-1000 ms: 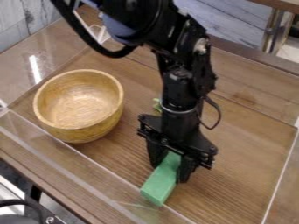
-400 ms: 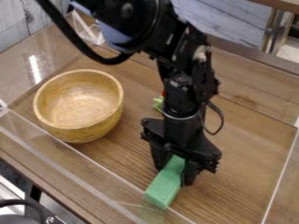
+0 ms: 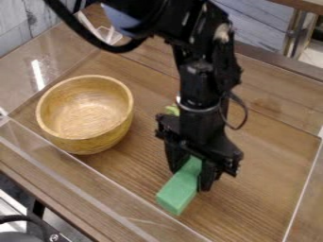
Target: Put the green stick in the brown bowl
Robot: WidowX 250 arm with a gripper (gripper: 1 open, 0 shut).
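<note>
Clamped tight, the jaws of the black gripper (image 3: 198, 170) pinch the upper end of the flat, light green rectangular stick (image 3: 182, 190), which slants down toward the near edge of the wooden table (image 3: 271, 142), its lower end at or just above the surface. From the gripper, the round tan wooden bowl (image 3: 85, 112) sits off to the left and slightly farther back, empty, so I'd guess the carry goes leftward.

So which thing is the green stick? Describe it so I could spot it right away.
Find the black robot arm reaching down to the wooden table. Its gripper is shut on the green stick, a flat, light green block slanting toward the near edge. It is the green thing in the gripper, right of the round brown bowl.
</note>
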